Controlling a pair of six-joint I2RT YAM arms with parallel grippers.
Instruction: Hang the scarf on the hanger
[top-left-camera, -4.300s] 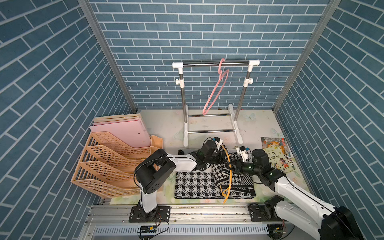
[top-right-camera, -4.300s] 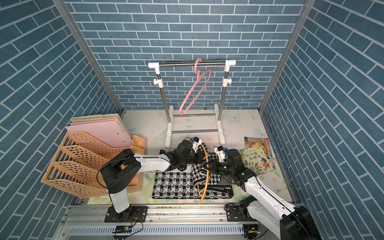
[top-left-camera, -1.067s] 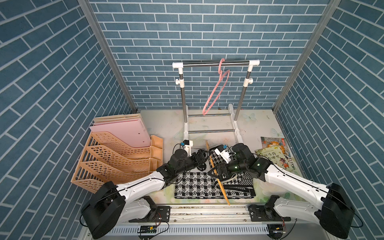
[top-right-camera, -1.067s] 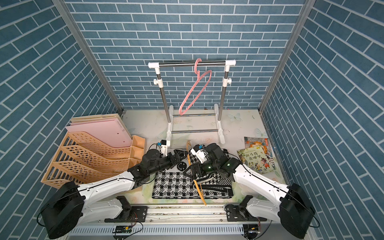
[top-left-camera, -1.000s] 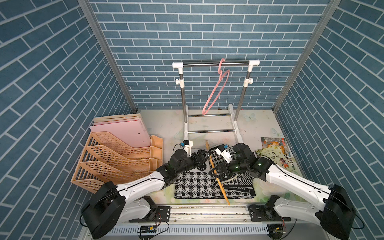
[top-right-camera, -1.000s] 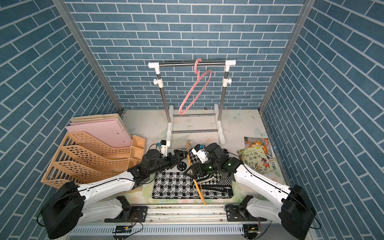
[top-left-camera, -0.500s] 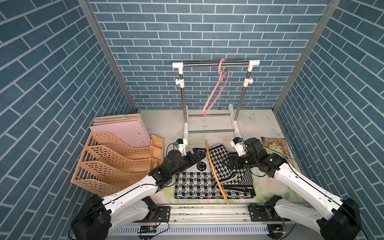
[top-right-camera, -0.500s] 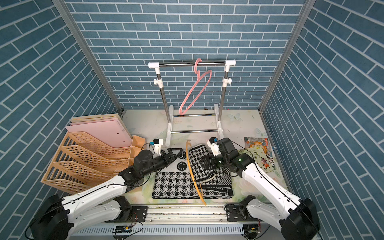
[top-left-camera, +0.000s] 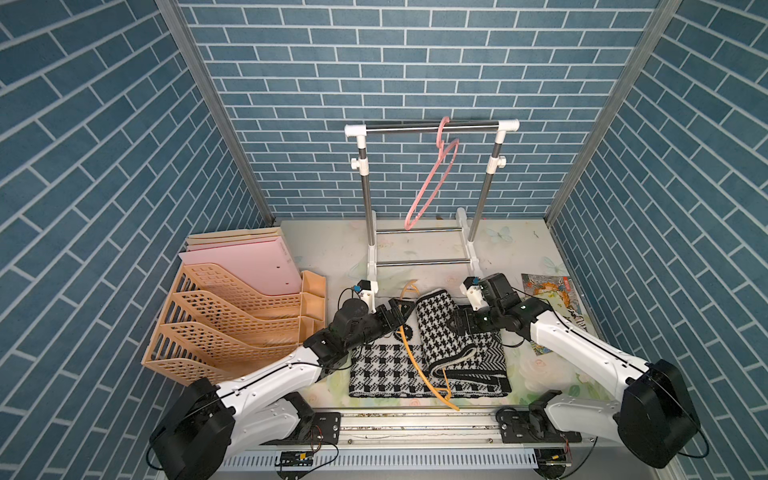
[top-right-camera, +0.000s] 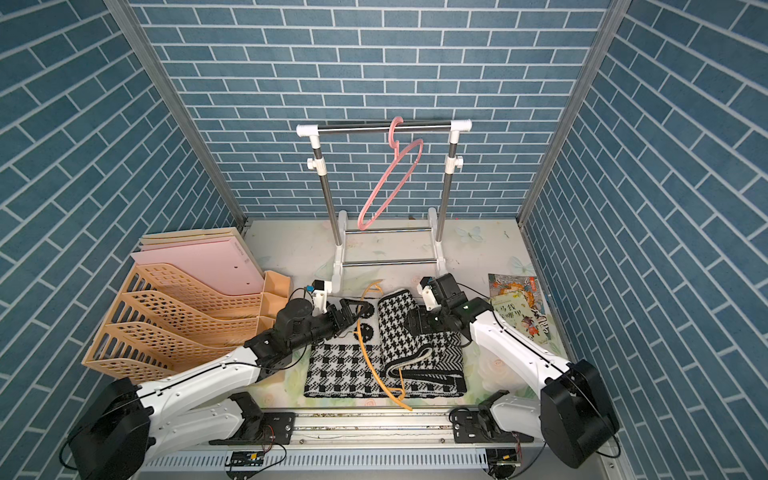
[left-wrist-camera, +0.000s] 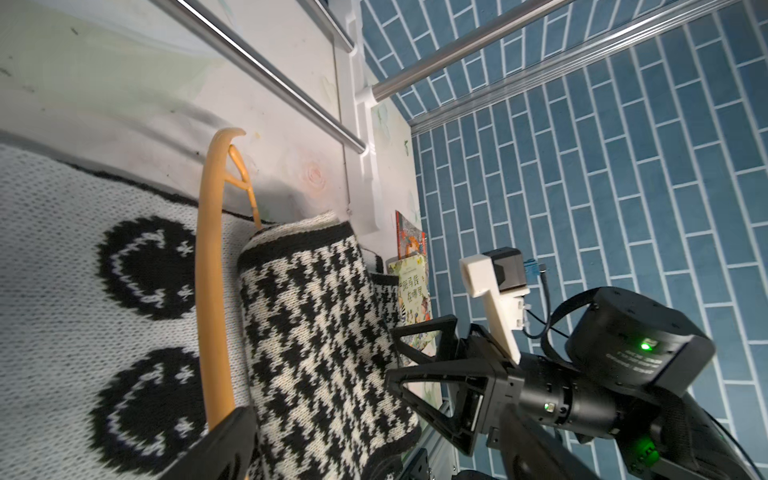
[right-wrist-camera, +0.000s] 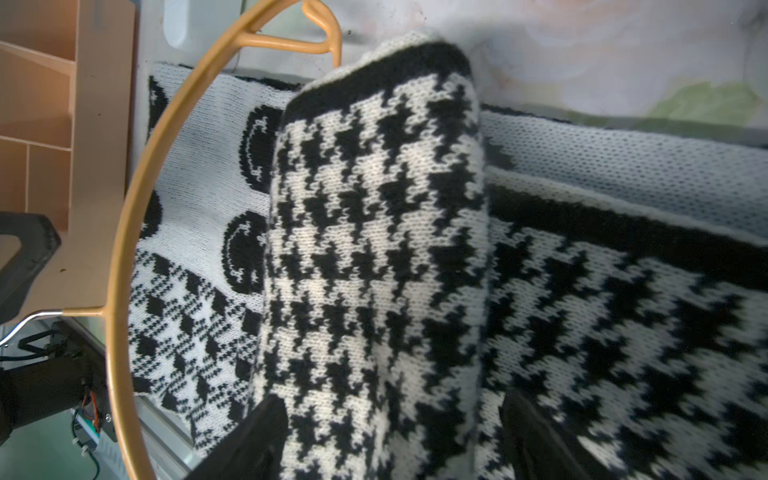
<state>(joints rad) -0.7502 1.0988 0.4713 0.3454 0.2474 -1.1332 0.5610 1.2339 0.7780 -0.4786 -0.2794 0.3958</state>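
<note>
Materials and finishes as I see them. The scarf (top-left-camera: 440, 328) is knitted black-and-white cloth, matt, with a coarse stitch that shows clearly from my wrists. The orange hanger (left-wrist-camera: 211, 291) is smooth plastic with a faint sheen. The rack (top-left-camera: 403, 128) has polished metal bars that catch the light, joined by white plastic fittings. The file tray (top-left-camera: 232, 316) is dull, perforated tan plastic. The folders (top-left-camera: 241, 266) in it are matt pink and cream card. The books (top-left-camera: 548, 286) have printed paper covers, slightly glossy. The desk (top-left-camera: 324, 249) is a smooth pale sheet with a faded flower print. The walls (top-left-camera: 415, 62) carry a matt blue brick pattern. My right tool (left-wrist-camera: 390, 352) is matt black plastic, and its camera mount is white plastic.
</note>
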